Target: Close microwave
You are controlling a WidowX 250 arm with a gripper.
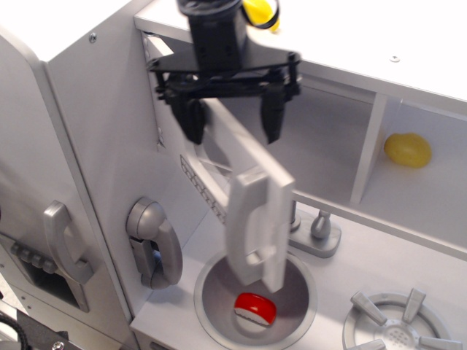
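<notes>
The microwave (328, 138) is a light grey open compartment under the top shelf. Its flat door (244, 157) is hinged at the left and stands roughly half-way swung, blurred by motion. The long silver handle (250, 224) hangs at the door's free edge, and a printed strip (198, 184) shows on its face. My black gripper (232, 120) is open and straddles the door's top edge, one finger (191, 120) to its left and the other (272, 117) to its right. The jaws do not clamp the door.
A yellow banana (263, 10) lies on the top, partly behind my wrist. A yellow lemon (407, 149) sits in the narrow cubby. Below are the sink (219, 281) with a red item (255, 308), the faucet (318, 230), a burner (398, 324), a grey toy phone (155, 240) and the left panel's curved handle (64, 244).
</notes>
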